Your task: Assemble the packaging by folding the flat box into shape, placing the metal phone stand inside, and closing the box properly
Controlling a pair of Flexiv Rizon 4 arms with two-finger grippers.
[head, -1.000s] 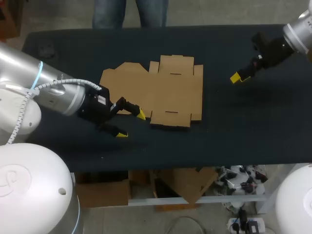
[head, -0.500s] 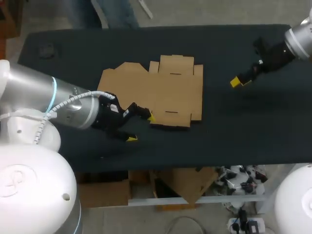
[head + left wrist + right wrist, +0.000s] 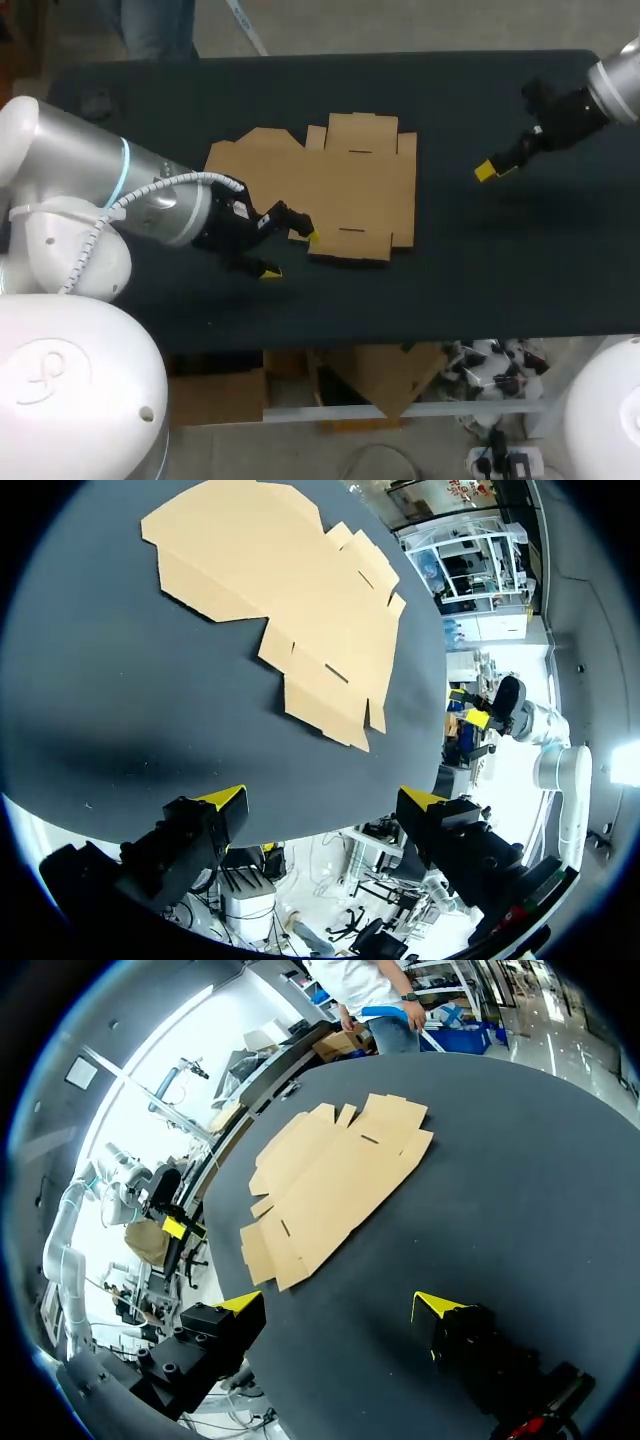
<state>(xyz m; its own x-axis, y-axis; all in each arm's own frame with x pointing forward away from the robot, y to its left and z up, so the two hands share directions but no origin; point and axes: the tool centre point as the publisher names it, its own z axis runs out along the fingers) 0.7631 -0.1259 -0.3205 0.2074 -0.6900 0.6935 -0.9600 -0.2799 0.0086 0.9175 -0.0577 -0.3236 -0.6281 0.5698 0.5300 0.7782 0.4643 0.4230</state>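
Note:
The flat brown cardboard box lies unfolded on the black table, near its middle. My left gripper hangs open at the box's front left corner, one yellow tip beside the cardboard edge. From the left wrist view the box lies ahead of the open left gripper, nothing between its fingers. My right gripper is open over the table's far right, well clear of the box. In the right wrist view the box lies ahead of the open right gripper. No metal phone stand shows in any view.
The black table is bare cloth to the right of the box and along its front edge. A small dark mark sits at the far left corner.
My left arm has swung right, bringing its open gripper up to the box's front left corner. The right gripper has barely shifted.

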